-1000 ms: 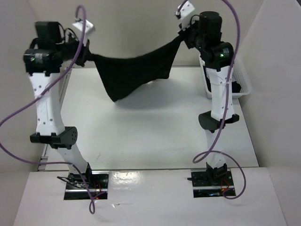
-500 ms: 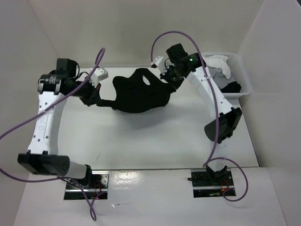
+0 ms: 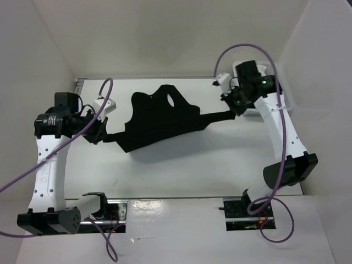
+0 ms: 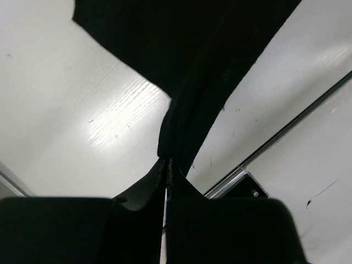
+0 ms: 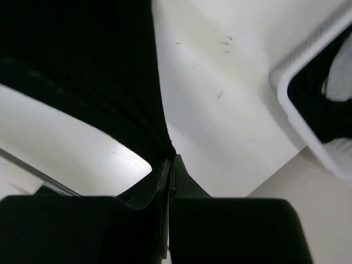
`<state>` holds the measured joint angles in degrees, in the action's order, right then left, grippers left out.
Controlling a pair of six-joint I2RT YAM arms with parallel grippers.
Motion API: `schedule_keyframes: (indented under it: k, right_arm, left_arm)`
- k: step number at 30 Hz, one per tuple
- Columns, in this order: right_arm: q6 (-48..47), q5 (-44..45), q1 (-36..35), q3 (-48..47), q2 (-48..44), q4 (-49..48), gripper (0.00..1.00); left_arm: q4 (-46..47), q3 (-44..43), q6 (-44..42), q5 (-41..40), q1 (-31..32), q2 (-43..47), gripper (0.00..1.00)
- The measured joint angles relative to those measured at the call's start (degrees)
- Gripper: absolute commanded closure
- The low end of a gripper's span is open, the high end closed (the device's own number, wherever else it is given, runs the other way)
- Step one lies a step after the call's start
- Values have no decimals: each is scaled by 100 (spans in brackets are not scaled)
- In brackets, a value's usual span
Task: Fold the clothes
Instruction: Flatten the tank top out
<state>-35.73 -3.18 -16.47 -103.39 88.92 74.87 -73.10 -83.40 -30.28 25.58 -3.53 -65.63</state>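
Observation:
The clothes [image 3: 159, 118], a plain black top with a round neck hole, are stretched across the back half of the white table between both arms. My left gripper [image 3: 103, 131] is shut on the top's left corner, the fabric running taut away from its jaws [image 4: 187, 110]. On the right, my right gripper [image 3: 235, 110] is shut on a pulled-out strip of the same black top [image 5: 110, 93]. The neck hole faces the back wall.
A white basket [image 5: 308, 126] with dark and white cloth in it stands at the right edge, mostly hidden behind the right arm in the top view. A metal rail [image 4: 286, 132] runs along the table's left edge. Booth walls close the left, right and back.
Both arms have come down from a high hold and moved apart. The black top went from hanging in the air to being spread low and flat over the table.

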Motion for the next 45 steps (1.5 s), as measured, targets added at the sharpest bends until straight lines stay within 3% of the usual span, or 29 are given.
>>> schedule_keyframes:
  k: [3, 6, 11, 17, 28, 45]
  right_arm:
    - [105, -579, 868, 155, -59, -205, 100]
    - [367, -883, 1169, 769, -378, -581, 100]
    - [824, -1285, 1097, 1381, -898, -1143, 100]
    - [1038, -1639, 1032, 1392, -1008, -1436, 100]
    - [903, -1902, 483, 1294, -831, -909, 100]
    - [752, -1381, 79, 1572, -704, -256, 100]
  left_arm:
    - [103, 284, 101, 48, -306, 251, 100]
    - [291, 516, 234, 136, -514, 479, 100]
    - [533, 822, 374, 243, -745, 601, 100]
    - [645, 960, 391, 404, -772, 605, 100]
    - [575, 957, 356, 422, -780, 671, 100]
    - [251, 903, 151, 129, -883, 734, 100]
